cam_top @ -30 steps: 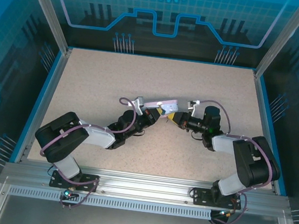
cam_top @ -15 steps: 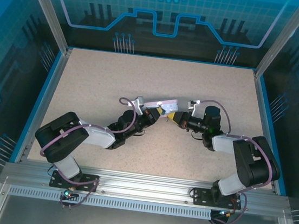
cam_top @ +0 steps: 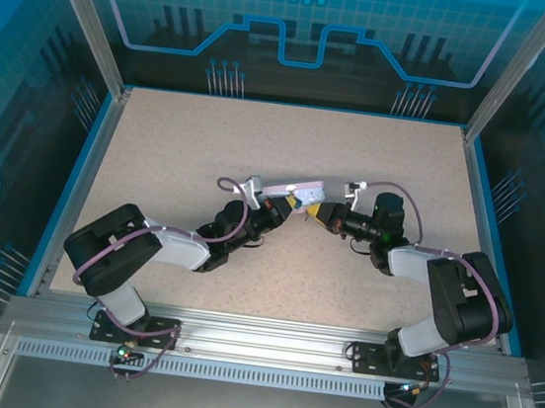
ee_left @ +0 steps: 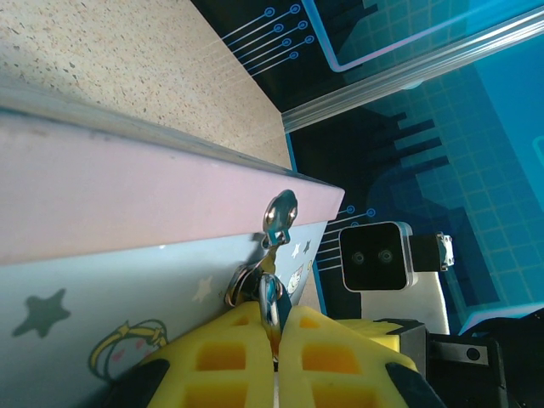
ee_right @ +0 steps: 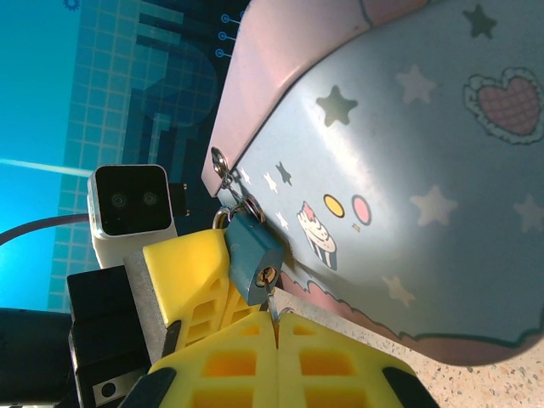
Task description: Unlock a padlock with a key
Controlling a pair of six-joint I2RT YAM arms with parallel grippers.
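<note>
The teal padlock [ee_right: 252, 256] hangs by its shackle from a small ring on the clasp of the tin [ee_right: 408, 170]. My left gripper [ee_left: 274, 319] is shut on a thin silvery piece by the padlock, pinching it from the side. Its yellow fingers [ee_right: 191, 272] sit beside the lock body. My right gripper [ee_right: 274, 319] is shut on the thin silvery key [ee_right: 271, 298]. The key's tip is at the brass keyhole in the lock's bottom face. In the top view both grippers, left [cam_top: 297, 204] and right [cam_top: 313, 212], meet at the tin's [cam_top: 292, 188] near right corner.
The pale lilac-blue cartoon tin [ee_left: 127, 255] lies mid-table on the speckled tabletop [cam_top: 211, 137]. Blue rails and glass walls [cam_top: 91, 142] ring the table. The right wrist's camera block [ee_left: 376, 257] is close to the left fingers.
The right arm's elbow has shifted very slightly to the right. Both grippers and the tin stay in place.
</note>
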